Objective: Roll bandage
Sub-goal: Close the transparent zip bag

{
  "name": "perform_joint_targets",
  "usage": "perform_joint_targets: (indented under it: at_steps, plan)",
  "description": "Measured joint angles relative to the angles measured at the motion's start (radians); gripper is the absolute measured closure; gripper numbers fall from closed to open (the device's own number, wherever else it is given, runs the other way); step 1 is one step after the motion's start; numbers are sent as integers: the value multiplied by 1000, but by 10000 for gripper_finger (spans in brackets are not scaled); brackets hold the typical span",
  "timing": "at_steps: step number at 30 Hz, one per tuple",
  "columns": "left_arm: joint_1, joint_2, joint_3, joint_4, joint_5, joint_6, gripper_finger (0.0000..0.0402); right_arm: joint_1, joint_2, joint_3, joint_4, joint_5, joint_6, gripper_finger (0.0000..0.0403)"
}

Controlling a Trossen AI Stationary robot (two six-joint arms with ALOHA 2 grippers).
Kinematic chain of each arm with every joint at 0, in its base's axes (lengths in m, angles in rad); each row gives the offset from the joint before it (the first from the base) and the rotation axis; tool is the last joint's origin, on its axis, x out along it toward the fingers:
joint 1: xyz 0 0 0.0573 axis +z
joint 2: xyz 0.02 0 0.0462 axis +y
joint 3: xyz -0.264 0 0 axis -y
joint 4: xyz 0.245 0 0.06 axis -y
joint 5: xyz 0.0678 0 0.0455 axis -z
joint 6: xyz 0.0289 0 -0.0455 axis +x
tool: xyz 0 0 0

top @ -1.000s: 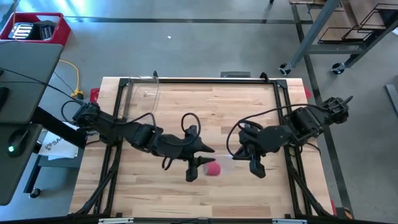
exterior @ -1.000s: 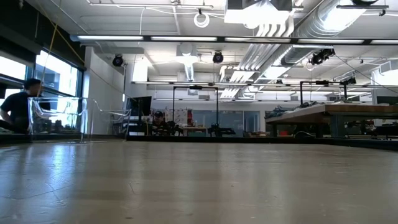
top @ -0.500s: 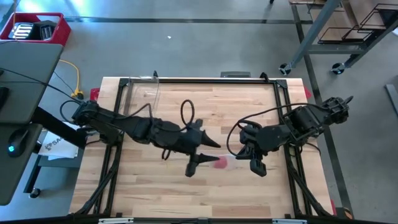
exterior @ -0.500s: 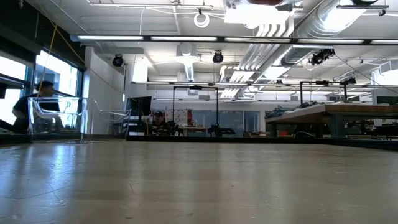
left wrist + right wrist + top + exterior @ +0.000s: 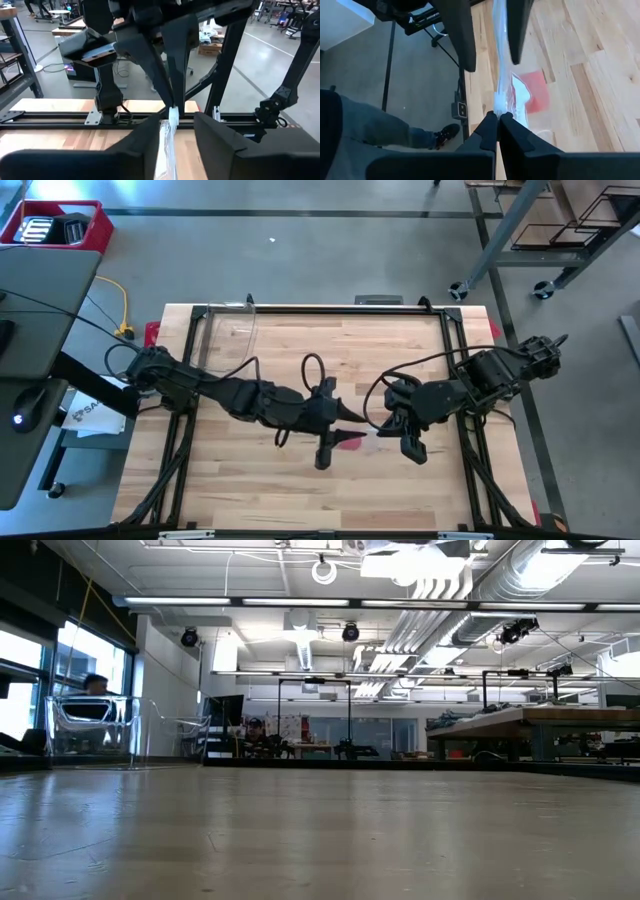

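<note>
The small bright red fabric bandage [image 5: 349, 439] hangs above mid-table inside a crinkled clear plastic bag [image 5: 503, 85]. The right gripper [image 5: 498, 117] pinches the bag; the left gripper [image 5: 170, 131] straddles it, fingers spread. Bare wooden table [image 5: 400, 340] all around; the low view shows neither.

Above the tabletop [image 5: 250, 480], the bandage [image 5: 350, 439] hangs near the middle, inside a plastic bag [image 5: 506, 95]. The left pincer [image 5: 330, 442] is just left of it and the right pincer [image 5: 405, 442] to its right, the bag stretched between them.

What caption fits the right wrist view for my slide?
Right gripper shut on the clear plastic bag, stretched toward the left gripper, with the red bandage inside, over the wooden table.
</note>
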Motion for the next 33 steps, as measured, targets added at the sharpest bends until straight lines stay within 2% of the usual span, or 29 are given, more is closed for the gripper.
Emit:
perform_joint_targets:
  at_steps: [7, 23, 29, 33]
  plan:
    - [1, 11, 0, -12, 2, 12, 336, 0, 0, 0, 3, 0, 0, 403]
    - [1, 10, 0, -51, 5, 15, 344, 0, -1, 0, 5, 1, 0, 403]
    - [2, 11, 0, -54, 9, 14, 393, 0, -1, 0, 5, 11, -1, 403]
    - [10, 9, 2, -88, 65, -51, 398, 0, -5, 0, 3, 68, -1, 400]
